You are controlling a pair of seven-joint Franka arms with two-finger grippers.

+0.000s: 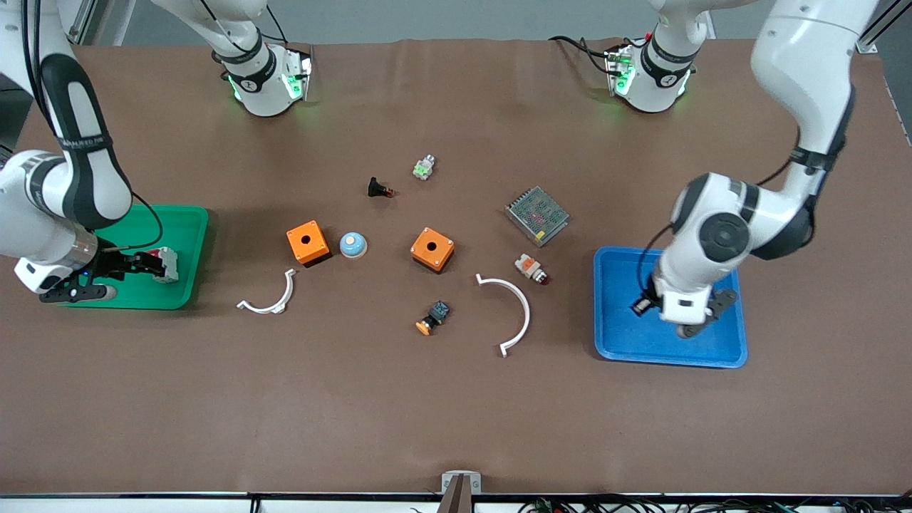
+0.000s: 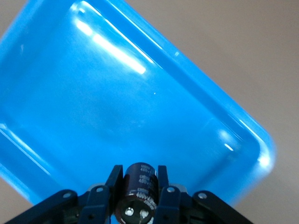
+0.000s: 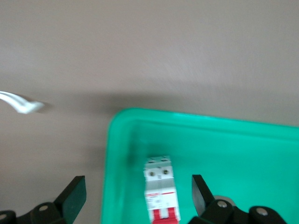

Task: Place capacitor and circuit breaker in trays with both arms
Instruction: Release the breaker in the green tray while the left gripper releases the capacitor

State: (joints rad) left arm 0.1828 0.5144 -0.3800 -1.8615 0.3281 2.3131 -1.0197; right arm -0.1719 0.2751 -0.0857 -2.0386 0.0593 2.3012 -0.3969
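The capacitor (image 2: 140, 186), a small black cylinder with pale print, is held between the fingers of my left gripper (image 2: 138, 173), which is shut on it. In the front view the left gripper (image 1: 643, 306) is low over the blue tray (image 1: 712, 353). The circuit breaker (image 3: 161, 193), white-grey with red levers, lies in the green tray (image 3: 233, 154) near the rim. It also shows in the front view (image 1: 166, 264). My right gripper (image 3: 138, 191) is open, its fingers wide on both sides of the breaker and apart from it. In the front view the right gripper (image 1: 146, 265) is over the green tray (image 1: 178, 228).
Between the trays lie two orange boxes (image 1: 308, 242) (image 1: 432, 249), a blue dome button (image 1: 353, 245), a black button (image 1: 379, 189), a white-orange button (image 1: 531, 268), a grey mesh power supply (image 1: 537, 215), two white curved pieces (image 1: 271, 299) (image 1: 514, 306) and an orange-black button (image 1: 433, 317).
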